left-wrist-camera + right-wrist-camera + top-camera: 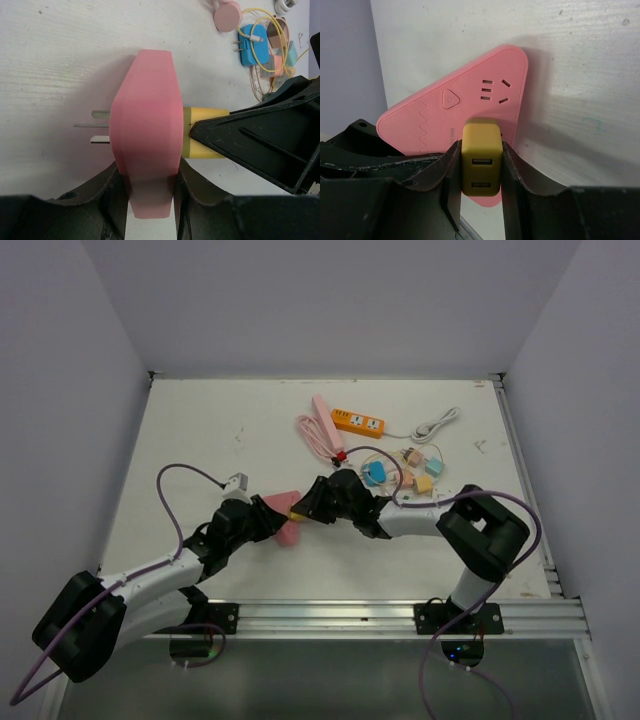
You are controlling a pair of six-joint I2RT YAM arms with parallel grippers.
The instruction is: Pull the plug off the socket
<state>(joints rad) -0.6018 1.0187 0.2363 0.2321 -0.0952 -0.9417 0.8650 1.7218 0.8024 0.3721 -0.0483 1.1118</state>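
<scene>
Just beyond the arm bases, at the near middle of the counter: pink socket adapter, triangular and flat, clamped across its two broad faces by the left gripper, closed firmly on one corner. Metal prongs poking from the adapter's left face, bare and untouched. Cannot tell whether lifted clear of the counter or resting on it.

Seated in the adapter's right face: yellow plug, a small boxy USB charger, squeezed on its two flat sides by the right gripper, closed on it and meeting the left one nose to nose. Seam between plug and adapter shut tight, so not yet pulled free.

Judged by looks: hard moulded plastic on both, light, rigid, nothing to crush. Smooth and glossy, hence slippery under a straight pull. Friction of the contacts likely the only resistance, and likely to let go suddenly. Best hold on the plug low on the body, close to the seam, pads flat on the parallel sides. Best hold on the adapter across the flat faces, as now, away from the prongs. Pull straight along the pin axis, no twisting, to spare the pins.

Farther right: blue charger among tangled leads. Farthest: orange power strip, with a coiled pink cable to its left and a white cable to its right.
</scene>
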